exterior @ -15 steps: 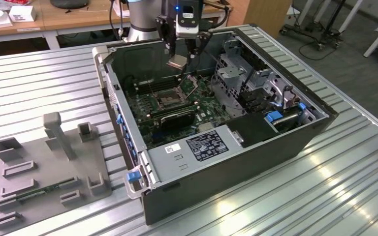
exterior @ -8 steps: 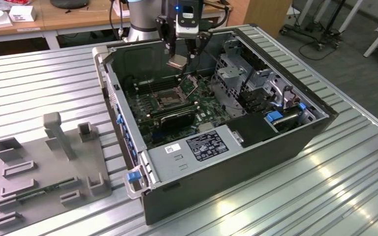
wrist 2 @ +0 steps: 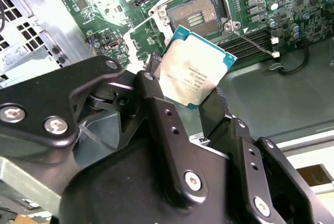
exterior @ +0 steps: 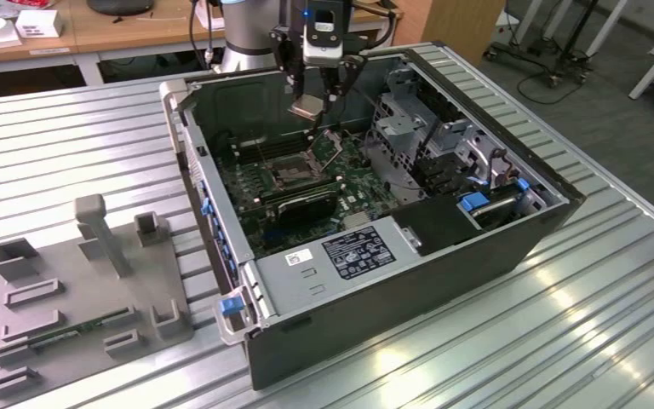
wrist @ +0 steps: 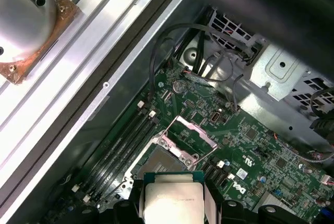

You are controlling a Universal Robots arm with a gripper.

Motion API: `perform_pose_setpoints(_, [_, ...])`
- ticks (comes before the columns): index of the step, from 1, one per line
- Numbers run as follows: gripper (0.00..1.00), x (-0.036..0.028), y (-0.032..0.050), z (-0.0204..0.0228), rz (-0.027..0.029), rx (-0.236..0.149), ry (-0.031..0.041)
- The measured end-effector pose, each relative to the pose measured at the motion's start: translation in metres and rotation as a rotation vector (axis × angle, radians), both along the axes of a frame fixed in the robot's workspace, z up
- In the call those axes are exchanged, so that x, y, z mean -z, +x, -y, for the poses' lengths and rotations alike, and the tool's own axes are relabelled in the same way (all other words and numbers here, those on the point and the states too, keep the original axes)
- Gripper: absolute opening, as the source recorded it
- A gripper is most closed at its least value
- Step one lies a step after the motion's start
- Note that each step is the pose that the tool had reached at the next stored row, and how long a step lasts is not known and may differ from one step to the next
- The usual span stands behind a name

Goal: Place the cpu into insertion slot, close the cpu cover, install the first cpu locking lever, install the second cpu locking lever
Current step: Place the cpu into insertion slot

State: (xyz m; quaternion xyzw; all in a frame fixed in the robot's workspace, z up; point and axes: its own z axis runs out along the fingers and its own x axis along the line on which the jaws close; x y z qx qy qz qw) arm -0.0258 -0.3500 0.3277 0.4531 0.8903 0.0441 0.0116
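My gripper [exterior: 309, 100] is shut on the cpu [exterior: 306, 108], a flat pale silvery square, and holds it in the air above the open computer case. In the second wrist view the cpu [wrist 2: 193, 70] sits tilted between the black fingers [wrist 2: 156, 96]. The insertion slot [exterior: 287, 176] lies below on the green motherboard, its dark centre bare [wrist 2: 197, 15]. The cpu cover [exterior: 333, 146], a thin metal frame, stands raised at the slot's far side. In the first wrist view the cpu [wrist: 172, 198] hangs just short of the slot [wrist: 156, 156] and the raised cover [wrist: 177, 147].
The case walls [exterior: 197, 170] and drive cages [exterior: 441, 145] ring the motherboard. A labelled power supply [exterior: 350, 251] sits at the near end. A grey fixture plate [exterior: 77, 290] with several holders lies at the exterior view's left on the ribbed metal table [exterior: 531, 341]. A copper-based heat sink [wrist: 26, 20] rests beside the case.
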Motion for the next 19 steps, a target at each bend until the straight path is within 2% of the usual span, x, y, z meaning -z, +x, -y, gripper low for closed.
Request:
perform_pose_setpoints(3, [0.54,0.0002,0.0000,0.0000,0.0000,0.031,0.0000])
perform_pose_setpoints(19, [0.54,0.0014,0.0000,0.0000,-0.0001,0.288,-0.0001])
